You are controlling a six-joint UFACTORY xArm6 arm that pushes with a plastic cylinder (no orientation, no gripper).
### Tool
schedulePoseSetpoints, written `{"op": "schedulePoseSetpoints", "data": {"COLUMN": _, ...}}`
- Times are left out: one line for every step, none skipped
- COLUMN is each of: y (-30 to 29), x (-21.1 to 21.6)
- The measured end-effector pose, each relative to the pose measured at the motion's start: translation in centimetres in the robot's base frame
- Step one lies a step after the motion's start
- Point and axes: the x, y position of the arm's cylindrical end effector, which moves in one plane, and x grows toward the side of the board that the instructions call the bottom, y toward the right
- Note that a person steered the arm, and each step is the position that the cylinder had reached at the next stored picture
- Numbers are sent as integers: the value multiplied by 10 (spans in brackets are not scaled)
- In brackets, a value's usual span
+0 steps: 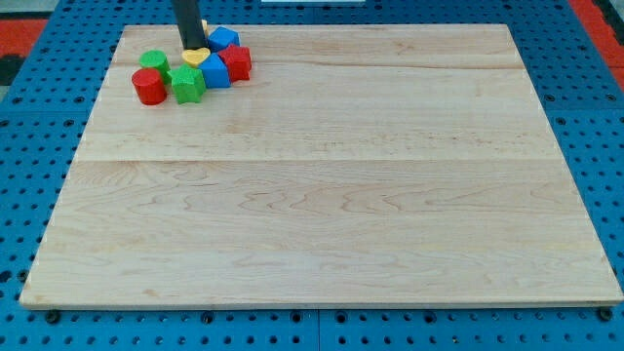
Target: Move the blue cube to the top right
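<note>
Several small blocks are bunched at the view's top left of the wooden board [322,175]. A blue triangular block sits in the bunch, touching a red block [237,62] on its right and a yellow heart-shaped block [195,58] at its upper left. The blue cube [224,39] lies behind them. A green star-like block [187,84] is left of the blue triangular block, with a red cylinder [149,87] and a green block [153,61] further left. My tip [190,47] comes down from the view's top, just behind the yellow heart.
The board lies on a blue perforated table [39,146]. A red patch [29,29] shows at the view's top left corner and another red patch [600,19] at the top right.
</note>
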Motion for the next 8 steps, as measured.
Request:
{"op": "schedulePoseSetpoints", "data": {"y": -48, "x": -11}}
{"op": "schedulePoseSetpoints", "data": {"y": -68, "x": -48}}
{"op": "schedulePoseSetpoints", "data": {"y": -25, "x": -56}}
{"op": "schedulePoseSetpoints", "data": {"y": 46, "x": -25}}
{"op": "schedulePoseSetpoints", "data": {"y": 85, "x": 6}}
{"op": "schedulePoseSetpoints", "data": {"y": 128, "x": 24}}
{"op": "schedulePoseSetpoints", "data": {"y": 201, "x": 25}}
{"op": "schedulePoseSetpoints", "data": {"y": 207, "x": 42}}
